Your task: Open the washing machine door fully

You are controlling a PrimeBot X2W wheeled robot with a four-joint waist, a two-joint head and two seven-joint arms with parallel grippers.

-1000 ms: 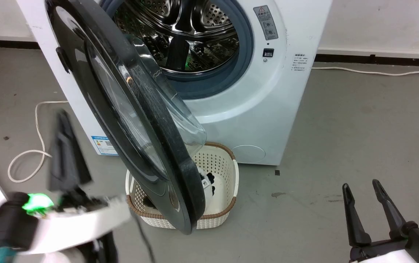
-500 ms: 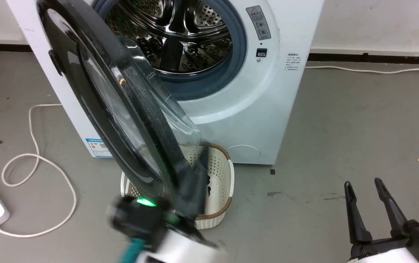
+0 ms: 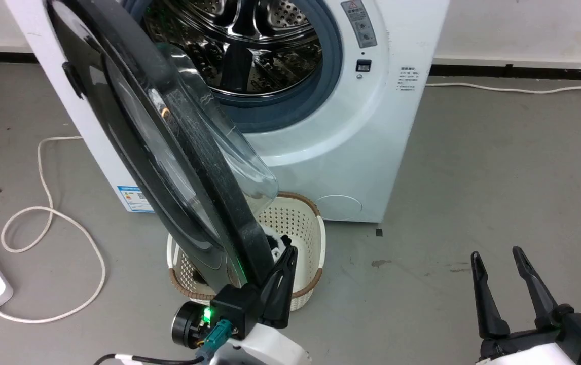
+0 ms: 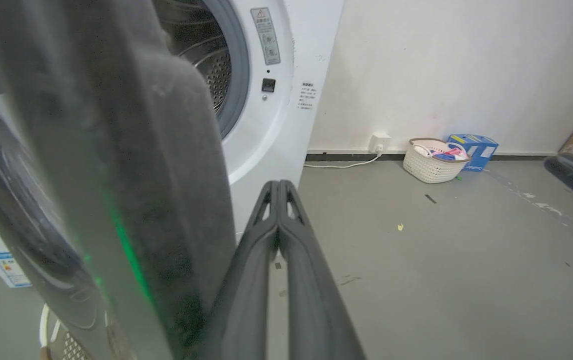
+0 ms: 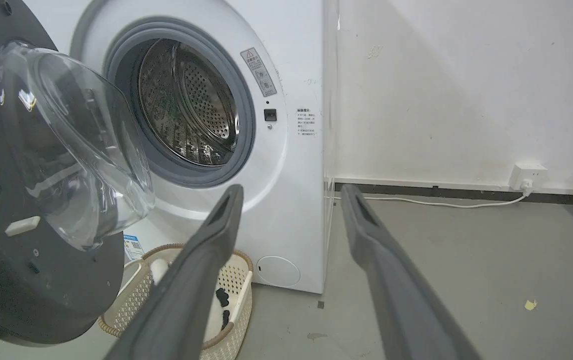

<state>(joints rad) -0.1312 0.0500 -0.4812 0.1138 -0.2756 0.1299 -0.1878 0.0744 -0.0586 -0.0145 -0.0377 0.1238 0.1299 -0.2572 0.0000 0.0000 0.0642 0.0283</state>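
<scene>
— Where has the washing machine door got to?

— It's swung out from the washing machine, hinged on the robot's left, and stands nearly edge-on to the robot. The glass bowl faces back toward the steel drum. Its bottom rim hangs over a cream basket on the floor at the foot of the machine.

— And the left gripper?

— Its two fingers are pressed flat together with nothing between them. It sits low, just beside the door's bottom rim, on the glass side. I can't tell from here whether it's touching the rim.

— The other one?

— The right gripper has its fingers spread wide and empty. It's well apart from the door, above bare floor on the robot's right, pointing toward the machine's front.
</scene>
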